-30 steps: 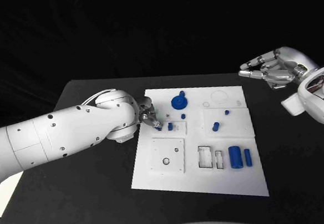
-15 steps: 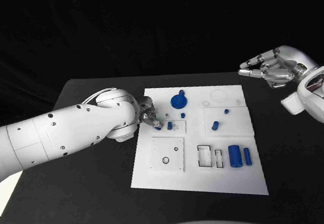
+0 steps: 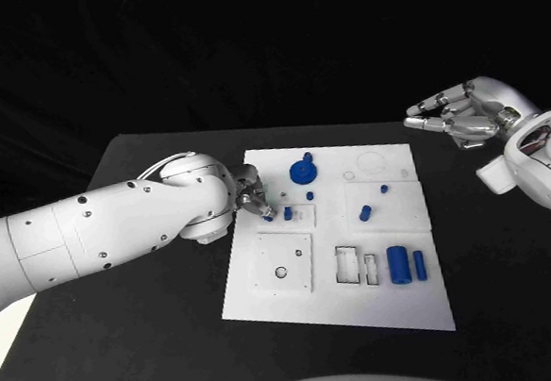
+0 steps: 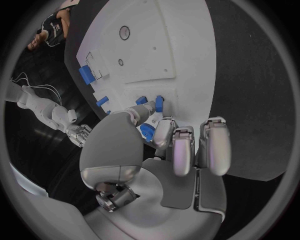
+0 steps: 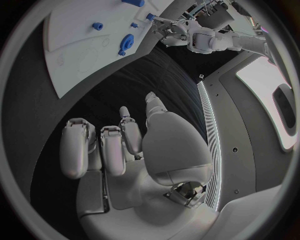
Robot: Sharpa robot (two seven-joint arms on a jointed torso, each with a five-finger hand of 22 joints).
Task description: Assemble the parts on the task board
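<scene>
From the head view, the white task board (image 3: pixel 302 287) lay in the middle of the black table (image 3: pixel 143 322). The left hand (image 3: pixel 252 199) reached over the board's left edge, its fingertips down beside a small blue peg (image 3: pixel 288 214) standing by a square recess; the bulky left arm (image 3: pixel 103 234) hid most of the hand, so its grip could not be told from here. A blue gear (image 3: pixel 304 171) sat further up the board, two small blue pegs (image 3: pixel 366 216) stood toward the right, and a large blue cylinder (image 3: pixel 400 265) with a thinner blue bar (image 3: pixel 422 266) just beside it lay near the board's lower right corner. The right hand (image 3: pixel 461 120) was held well apart from the board, past its far right corner, fingers curled loosely and spread, holding nothing.

In the left wrist view, the left hand (image 4: pixel 164 145) pinched a small blue part (image 4: pixel 147 132) between thumb and one finger, just above the board (image 4: pixel 181 45), while the other fingers (image 4: pixel 214 145) stayed extended and apart. One more blue peg (image 4: pixel 159 103) stood close ahead.

In the right wrist view, the right hand (image 5: pixel 119 150) was empty with fingers apart over the dark table, the board (image 5: pixel 81 45) well ahead, carrying the gear (image 5: pixel 127 41).
</scene>
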